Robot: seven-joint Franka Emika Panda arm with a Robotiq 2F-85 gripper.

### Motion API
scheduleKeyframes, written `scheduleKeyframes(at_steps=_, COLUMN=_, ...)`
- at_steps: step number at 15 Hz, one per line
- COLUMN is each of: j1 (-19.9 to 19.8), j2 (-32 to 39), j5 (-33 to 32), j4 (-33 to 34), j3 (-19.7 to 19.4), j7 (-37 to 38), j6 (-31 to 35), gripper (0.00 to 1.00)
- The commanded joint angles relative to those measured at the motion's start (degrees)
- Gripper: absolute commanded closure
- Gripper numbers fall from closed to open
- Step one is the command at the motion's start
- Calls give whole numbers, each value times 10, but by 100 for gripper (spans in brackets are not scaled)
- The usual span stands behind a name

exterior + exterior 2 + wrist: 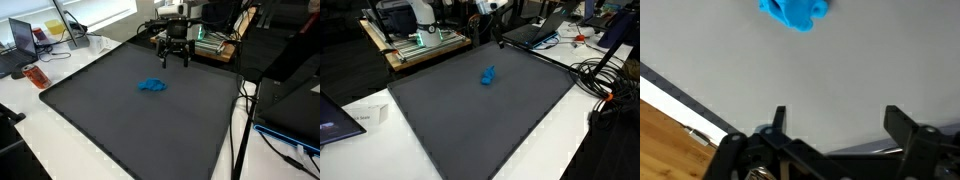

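Note:
A small crumpled blue object (152, 86) lies near the middle of the dark grey mat (120, 130); it also shows in an exterior view (488, 75) and at the top of the wrist view (793, 12). My gripper (174, 62) hangs above the mat's far edge, well short of the blue object, and is open with nothing between its fingers. In the wrist view the gripper (835, 115) comes in from the bottom, its two dark fingertips (779, 115) spread wide over bare mat. In an exterior view the gripper (500, 42) is only partly seen at the mat's far edge.
The mat lies on a white table (40, 130). A wooden bench with equipment (420, 45) stands behind the arm. A laptop (22, 36) and clutter sit at one corner; cables (605, 85) trail over the table beside the mat. A black rim (665, 130) borders the mat.

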Motion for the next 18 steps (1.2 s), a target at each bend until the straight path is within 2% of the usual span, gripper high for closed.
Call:
scheduleKeyframes(at_steps=1, j1=-18, j2=9, j5=60, j4=-9, j3=42, j7=-29, j6=44, gripper=0)
scheduleKeyframes(at_steps=5, j1=-51, j2=36, j5=76, j4=-11, j3=93, j7=-18, j6=101, gripper=0)
scheduleKeyframes(at_steps=8, j1=-107, j2=70, j5=32, j4=-14, j3=151, j7=15, j6=160, gripper=0)
scheduleKeyframes(at_steps=11, j1=-175, j2=119, j5=-38, j4=-31, j3=208, j7=60, j6=235, gripper=0)
scheduleKeyframes(at_steps=13, j1=-212, j2=153, j5=-96, j4=-57, j3=226, j7=89, j6=303, gripper=0)
scheduleKeyframes(at_steps=17, j1=-256, j2=206, j5=-173, j4=-111, j3=217, j7=122, j6=426, gripper=0)
scheduleKeyframes(at_steps=18, j1=-259, j2=235, j5=-172, j4=-88, j3=212, j7=101, j6=434, gripper=0)
